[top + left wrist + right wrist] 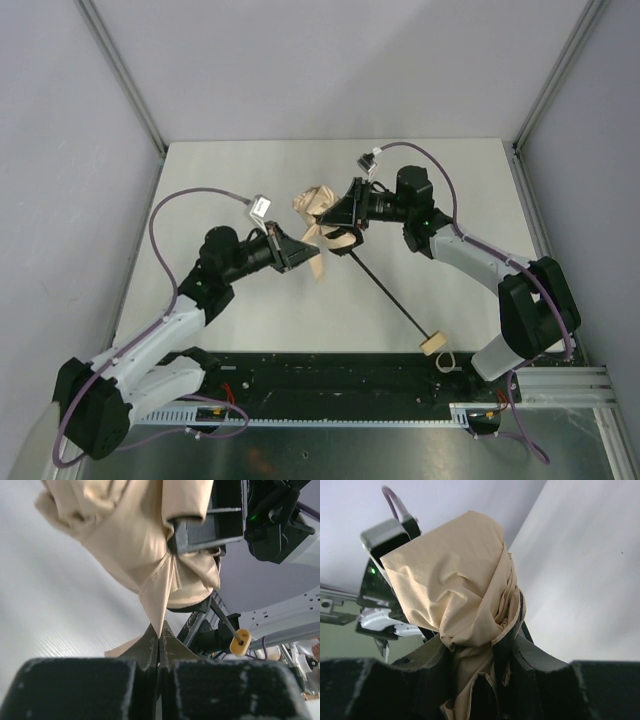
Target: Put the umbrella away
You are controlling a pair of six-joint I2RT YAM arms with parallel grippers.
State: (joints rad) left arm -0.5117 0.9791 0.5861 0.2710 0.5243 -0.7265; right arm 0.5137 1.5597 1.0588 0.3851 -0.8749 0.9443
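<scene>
Left gripper (159,647) is pinching a flap of the umbrella (318,205), right gripper (487,655) is probably clamping the bunched fabric; shaft (390,290) is running toward 5 o'clock.

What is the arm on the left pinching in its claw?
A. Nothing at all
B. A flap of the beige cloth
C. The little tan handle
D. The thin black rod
B: the left gripper is shut on a pointed flap of the umbrella canopy, while the handle sits well away from it, untouched.
</scene>
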